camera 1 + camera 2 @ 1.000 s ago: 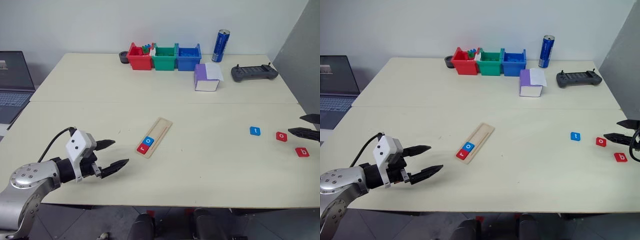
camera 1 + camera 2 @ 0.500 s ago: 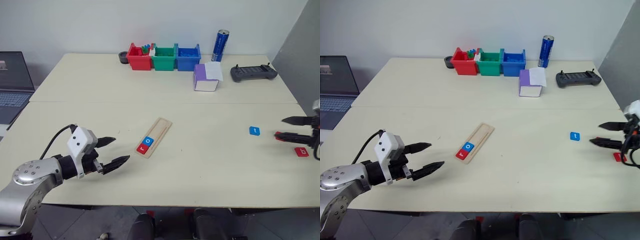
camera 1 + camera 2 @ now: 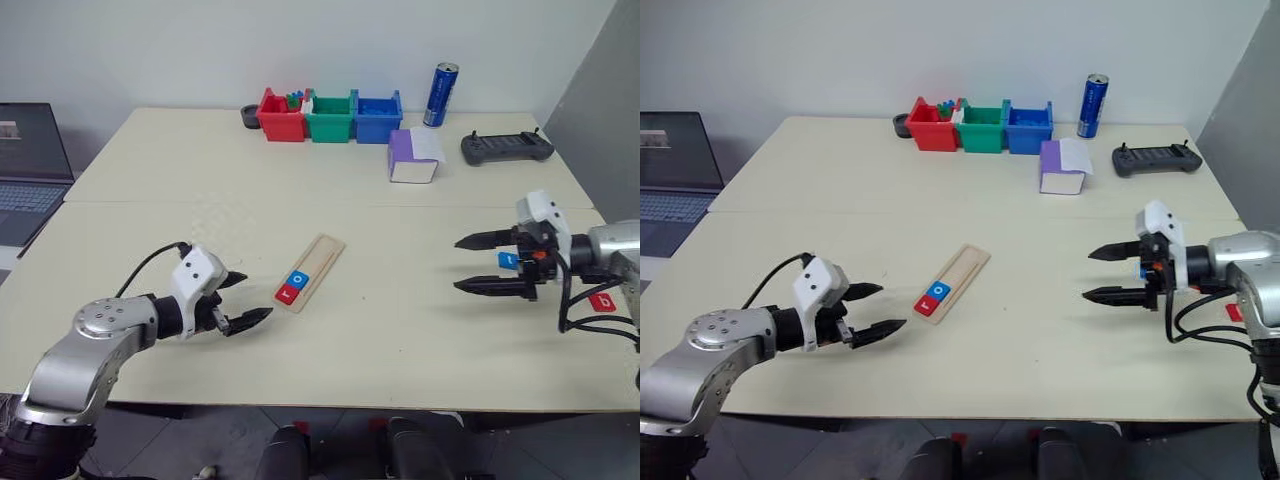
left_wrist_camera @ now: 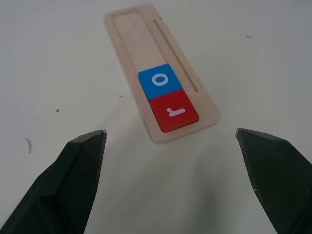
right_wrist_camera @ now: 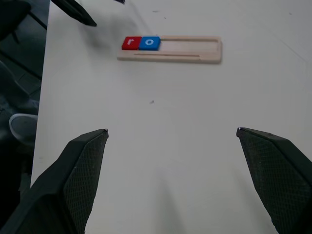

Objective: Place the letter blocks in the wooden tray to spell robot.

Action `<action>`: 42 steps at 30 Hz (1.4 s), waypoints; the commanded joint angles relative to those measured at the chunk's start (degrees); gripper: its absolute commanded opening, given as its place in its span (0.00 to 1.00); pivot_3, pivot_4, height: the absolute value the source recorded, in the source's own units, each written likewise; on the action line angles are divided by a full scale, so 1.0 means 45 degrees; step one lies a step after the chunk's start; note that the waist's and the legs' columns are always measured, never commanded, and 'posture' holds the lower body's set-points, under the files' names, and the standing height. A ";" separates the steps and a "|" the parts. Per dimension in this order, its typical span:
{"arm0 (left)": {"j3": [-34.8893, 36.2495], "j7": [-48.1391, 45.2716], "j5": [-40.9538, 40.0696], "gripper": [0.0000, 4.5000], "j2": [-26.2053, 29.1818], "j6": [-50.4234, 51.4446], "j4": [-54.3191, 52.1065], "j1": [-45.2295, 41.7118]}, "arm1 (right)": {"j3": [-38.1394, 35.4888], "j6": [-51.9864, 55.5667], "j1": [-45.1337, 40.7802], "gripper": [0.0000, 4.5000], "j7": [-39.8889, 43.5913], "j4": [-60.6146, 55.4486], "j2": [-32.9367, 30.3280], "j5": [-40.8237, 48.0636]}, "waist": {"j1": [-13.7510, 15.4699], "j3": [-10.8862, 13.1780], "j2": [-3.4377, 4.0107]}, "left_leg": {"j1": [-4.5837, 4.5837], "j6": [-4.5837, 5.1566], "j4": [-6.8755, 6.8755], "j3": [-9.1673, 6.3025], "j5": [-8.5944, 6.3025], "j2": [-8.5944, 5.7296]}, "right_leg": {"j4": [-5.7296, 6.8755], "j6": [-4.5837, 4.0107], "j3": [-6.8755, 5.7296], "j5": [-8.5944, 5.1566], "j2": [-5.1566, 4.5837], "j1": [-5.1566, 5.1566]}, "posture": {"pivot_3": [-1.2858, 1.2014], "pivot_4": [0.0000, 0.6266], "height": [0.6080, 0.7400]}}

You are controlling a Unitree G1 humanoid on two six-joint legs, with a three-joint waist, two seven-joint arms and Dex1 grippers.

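We see the left gripper spread wide and empty, the wooden tray just ahead of its fingertips, red r and blue o seated at its near end. The right gripper gapes wide too, empty, the blue t tile behind its fingers, the red b tile beside its wrist.

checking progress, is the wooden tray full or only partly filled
Partly filled. The wooden tray holds two tiles at one end, the red r block and blue o block; the rest of its groove is bare.

I see the r block and o block in the wooden tray mid-bench; the b block probably lies far right.
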 commanded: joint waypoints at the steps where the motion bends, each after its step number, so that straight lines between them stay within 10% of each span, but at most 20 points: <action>1: -0.0089 0.0363 -0.0154 1.00 -0.0363 0.0499 -0.0320 -0.0668 | 0.0075 0.0246 -0.0307 1.00 -0.0202 -0.0644 0.0033 0.0269 | 0.0009 0.0001 -0.0001 | -0.0003 0.0000 0.0002 -0.0001 0.0000 0.0000 | 0.0000 -0.0001 -0.0001 0.0001 0.0000 -0.0002 | 0.52 0.24 1.00; 42: -0.2173 0.4931 0.1765 1.00 -0.3640 0.3627 -0.0924 -0.1423 | 0.0727 0.0289 -0.0169 1.00 -0.0864 -0.1024 0.0169 0.0074 | 0.0019 0.0011 -0.0028 | -0.0024 0.0000 0.0010 -0.0020 0.0000 -0.0006 | -0.0009 -0.0006 -0.0014 0.0006 -0.0001 -0.0006 | 0.52 0.24 1.00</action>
